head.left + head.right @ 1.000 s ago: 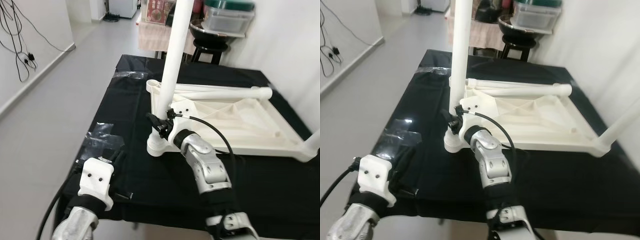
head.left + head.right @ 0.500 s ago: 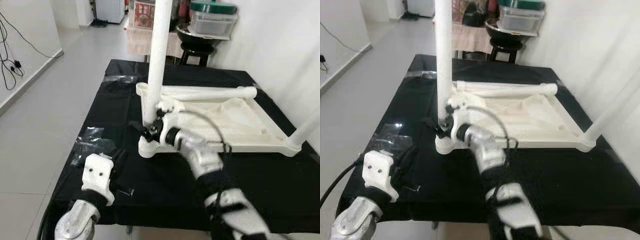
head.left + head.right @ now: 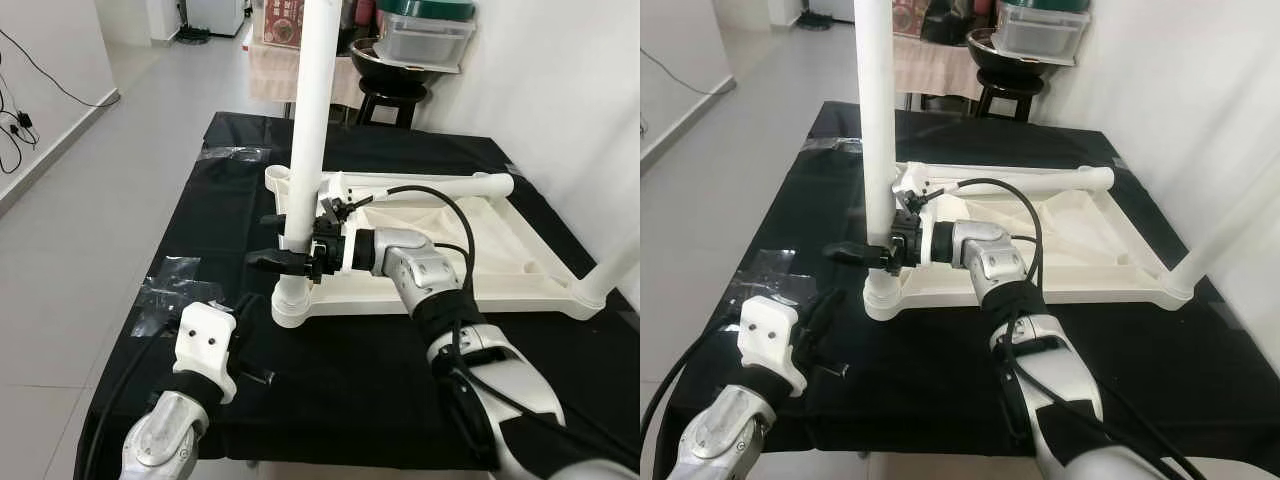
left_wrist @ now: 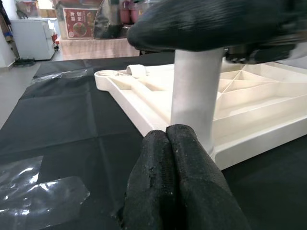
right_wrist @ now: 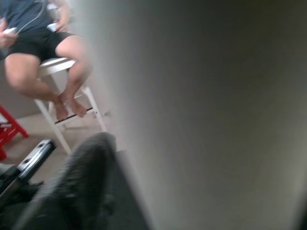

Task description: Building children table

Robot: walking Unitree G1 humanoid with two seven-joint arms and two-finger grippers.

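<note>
Since a second ago the right gripper has swung from low beside the corner socket up to the side of the upright leg, its wrist now lying level across the tabletop instead of reaching up from below. The leg stands nearly vertical in the near-left corner socket of the upside-down white tabletop, which lies on the black cloth of the work table; a second leg lies loose along the tabletop's far edge, and another stands at the right corner. The right gripper's black fingers straddle the leg a little above the socket, clamped on it. To seat it well, I would keep the leg plumb and press or twist straight down into the socket, without levering sideways, which could tip the tabletop. The left gripper is held above the cloth near the socket, fingers pressed together, holding nothing.
</note>
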